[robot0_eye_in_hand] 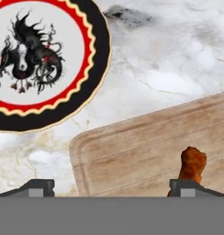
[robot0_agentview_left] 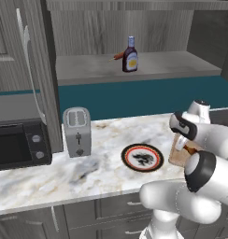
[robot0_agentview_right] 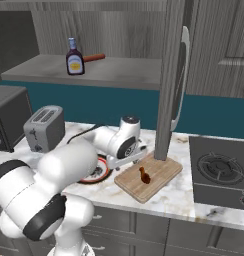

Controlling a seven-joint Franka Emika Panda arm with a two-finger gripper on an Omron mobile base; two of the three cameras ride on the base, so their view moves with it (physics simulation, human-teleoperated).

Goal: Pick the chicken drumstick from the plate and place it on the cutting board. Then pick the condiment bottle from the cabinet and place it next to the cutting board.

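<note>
We see the grey wood-grain wall cabinet (robot0_agentview_left: 134, 28) far beyond the fingers, its wide recess holding on a pale shelf the small dark purple-brown condiment bottle (robot0_agentview_left: 130, 54) with a blue-grey cap, upright. Its orange-white label is too small to read. A thin red sausage-like stick (robot0_agentview_left: 117, 56) lies just beside the bottle on the same shelf.

On the white marble counter (robot0_agentview_left: 50, 177), the light tan wooden rectangular cutting board (robot0_eye_in_hand: 159, 151) sits under the fingers, with the small reddish-brown chicken drumstick (robot0_eye_in_hand: 192, 164) lying on it, apart from the board's edges. In the hand view the drumstick is just beyond one dark fingertip (robot0_eye_in_hand: 183, 187), close to it; we cannot tell if they touch. The two-finger gripper (robot0_eye_in_hand: 111, 188) has its fingers spread wide, nothing between them.

The round plate with black-and-red rim (robot0_eye_in_hand: 93, 55) lies beyond the other finger, near the board but apart; its white centre carries a dark dragon-like pattern, no food on it.

A silver two-slot toaster (robot0_agentview_left: 77, 131) and a black microwave (robot0_agentview_left: 17, 144) stand well off to the side, past the plate.
</note>
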